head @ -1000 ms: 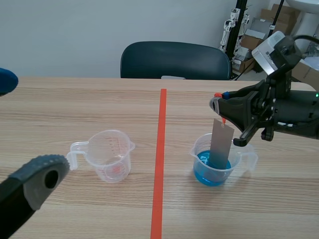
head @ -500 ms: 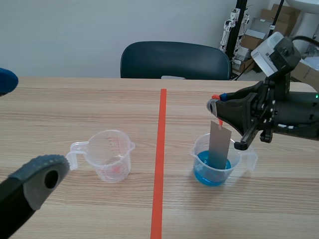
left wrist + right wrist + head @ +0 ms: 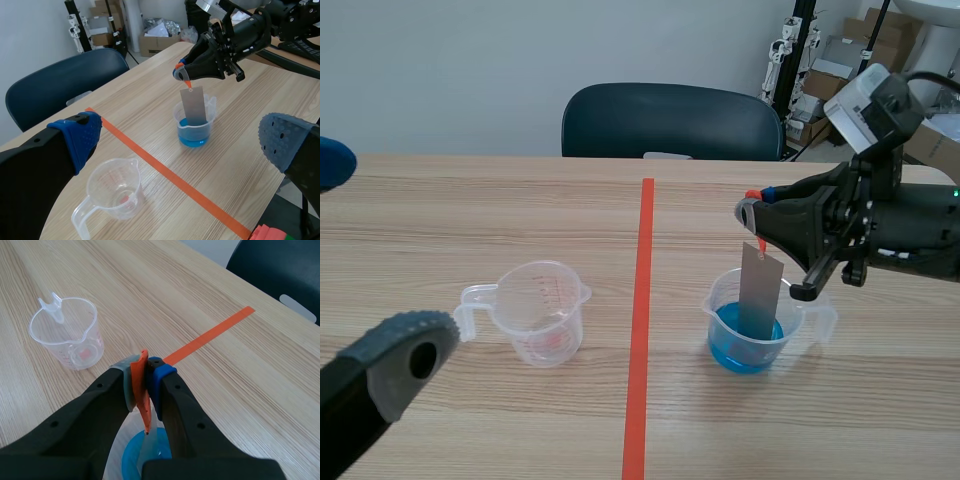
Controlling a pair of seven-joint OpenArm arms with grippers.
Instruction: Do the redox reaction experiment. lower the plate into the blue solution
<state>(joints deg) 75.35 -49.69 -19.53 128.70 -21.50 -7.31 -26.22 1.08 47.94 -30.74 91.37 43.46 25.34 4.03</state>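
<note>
Right gripper (image 3: 752,208) clamping orange tab (image 3: 139,375) of flat grey plate (image 3: 761,290), lower edge dipping into blue solution (image 3: 745,355), clear plastic beaker (image 3: 717,300), left gripper (image 3: 182,139) gaping wide.

We take this for a robotics lab or workroom: a wooden counter (image 3: 470,210) marked with orange tape (image 3: 642,300), a dark chair (image 3: 670,120) at its far edge, cardboard boxes (image 3: 878,32) stacked behind.

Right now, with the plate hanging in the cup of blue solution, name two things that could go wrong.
The right gripper pinches only a thin orange tab; if it slips, the plate may drop and splash blue solution. A sideways drift could push the plate against the plastic cup and tip it.
</note>
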